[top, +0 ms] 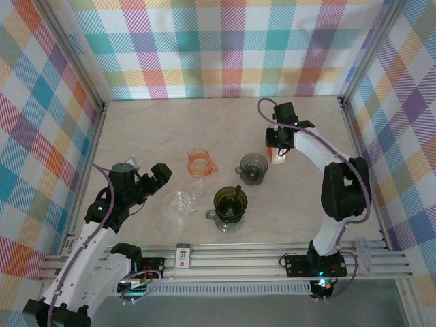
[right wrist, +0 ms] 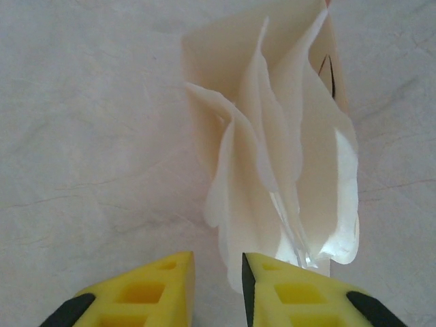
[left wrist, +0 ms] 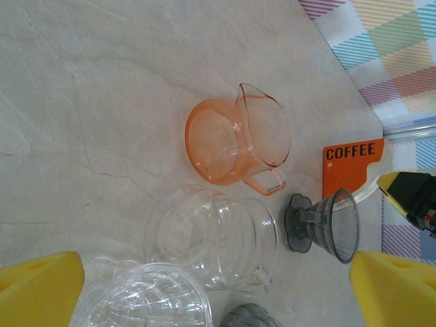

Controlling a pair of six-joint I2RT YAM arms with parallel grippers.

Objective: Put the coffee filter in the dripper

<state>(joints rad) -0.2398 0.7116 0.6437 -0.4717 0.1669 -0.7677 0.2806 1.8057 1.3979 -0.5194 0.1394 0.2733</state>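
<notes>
Cream paper coffee filters (right wrist: 272, 136) stand fanned out of their pack on the table. My right gripper (right wrist: 218, 286) is directly over them, its yellow fingers a narrow gap apart, and the lowest filter edge reaches into that gap beside the right finger. In the top view, the right gripper (top: 278, 151) hangs over the orange filter pack (top: 278, 157), just right of the grey dripper (top: 253, 168). The grey dripper (left wrist: 327, 225) and the "COFFEE" pack (left wrist: 351, 167) also appear in the left wrist view. My left gripper (top: 163, 176) (left wrist: 218, 293) is open and holds nothing.
An orange jug (top: 199, 163) (left wrist: 235, 139), a clear ribbed dripper (top: 178, 204) (left wrist: 143, 300), a clear glass server (left wrist: 218, 238) and a dark olive dripper on another clear server (top: 228, 203) crowd the table's middle. Checkered walls enclose the table on three sides.
</notes>
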